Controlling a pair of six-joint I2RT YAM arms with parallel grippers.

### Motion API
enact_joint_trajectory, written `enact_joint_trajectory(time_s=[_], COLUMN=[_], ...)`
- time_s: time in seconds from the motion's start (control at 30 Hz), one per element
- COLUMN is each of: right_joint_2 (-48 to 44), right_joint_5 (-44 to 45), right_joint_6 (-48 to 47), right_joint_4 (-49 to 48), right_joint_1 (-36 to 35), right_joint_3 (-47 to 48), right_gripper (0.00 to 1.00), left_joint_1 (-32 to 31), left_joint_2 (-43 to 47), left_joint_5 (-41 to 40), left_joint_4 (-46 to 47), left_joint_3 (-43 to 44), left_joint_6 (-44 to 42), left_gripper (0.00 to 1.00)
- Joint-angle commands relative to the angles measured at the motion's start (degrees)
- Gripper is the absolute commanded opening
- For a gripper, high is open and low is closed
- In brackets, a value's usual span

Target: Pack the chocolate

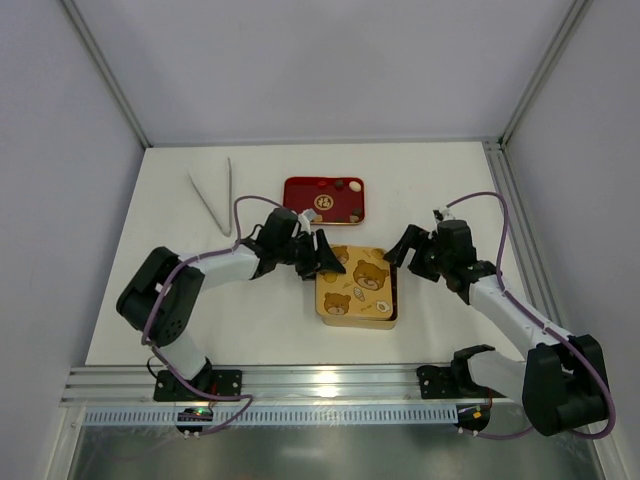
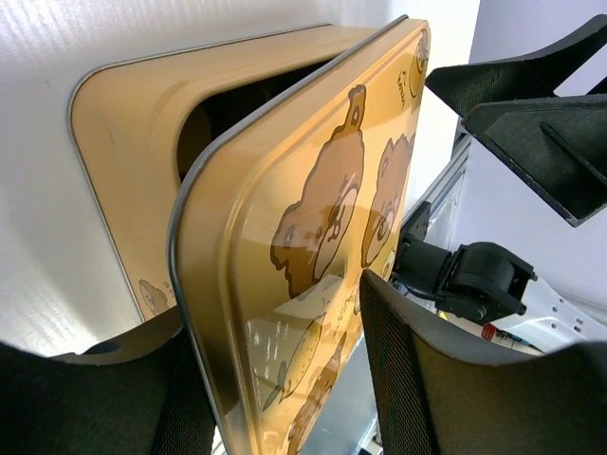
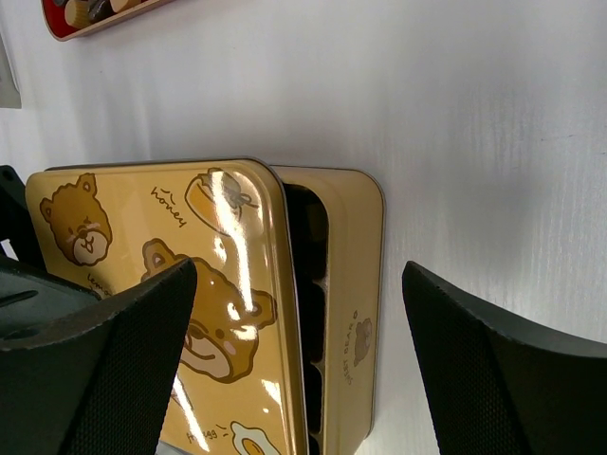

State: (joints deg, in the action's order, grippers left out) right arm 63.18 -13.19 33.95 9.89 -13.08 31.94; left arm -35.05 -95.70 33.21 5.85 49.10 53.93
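Several small pieces of chocolate (image 1: 341,185) lie in the red tray (image 1: 300,190) at the back. A gold tin (image 1: 394,300) stands in front of it, and its bear-printed lid (image 1: 352,282) rests askew on top, leaving a dark gap. My left gripper (image 1: 326,256) is at the lid's left edge. In the left wrist view that edge of the lid (image 2: 313,218) sits between the open fingers (image 2: 285,379), with a gap to the right finger. My right gripper (image 1: 406,250) hangs open at the tin's right side, straddling the tin wall (image 3: 356,284) and lid (image 3: 171,284) without touching.
White tongs (image 1: 213,195) lie at the back left of the white table. The red tray's corner (image 3: 104,21) shows at the top left of the right wrist view. A metal rail (image 1: 330,380) runs along the near edge.
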Motion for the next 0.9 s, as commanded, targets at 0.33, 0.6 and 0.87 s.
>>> enact_joint_trajectory(time_s=[0.33,0.6,0.87], right_joint_2=[0.1,-0.1,-0.1], right_joint_5=[0.5,0.4,0.3], right_joint_6=[0.8,1.3,1.6], right_joint_4=[-3.7,-3.9,-4.5], right_joint_1=[-1.0,-1.2,-1.7], right_joint_3=[-0.9,-1.0,-1.3], right_gripper=[0.89,0.86,0.86], left_joint_1=[1.3,2.3,2.9], left_joint_2=[5.0,6.8,7.2], left_joint_5=[1.4,1.9,1.6], left_joint_4=[-6.6,-9.4,-10.5], left_joint_3=[2.2,1.9,0.4], left_joint_6=[-3.7,-4.7,-5.2], left_gripper=[0.57,0.57,0.56])
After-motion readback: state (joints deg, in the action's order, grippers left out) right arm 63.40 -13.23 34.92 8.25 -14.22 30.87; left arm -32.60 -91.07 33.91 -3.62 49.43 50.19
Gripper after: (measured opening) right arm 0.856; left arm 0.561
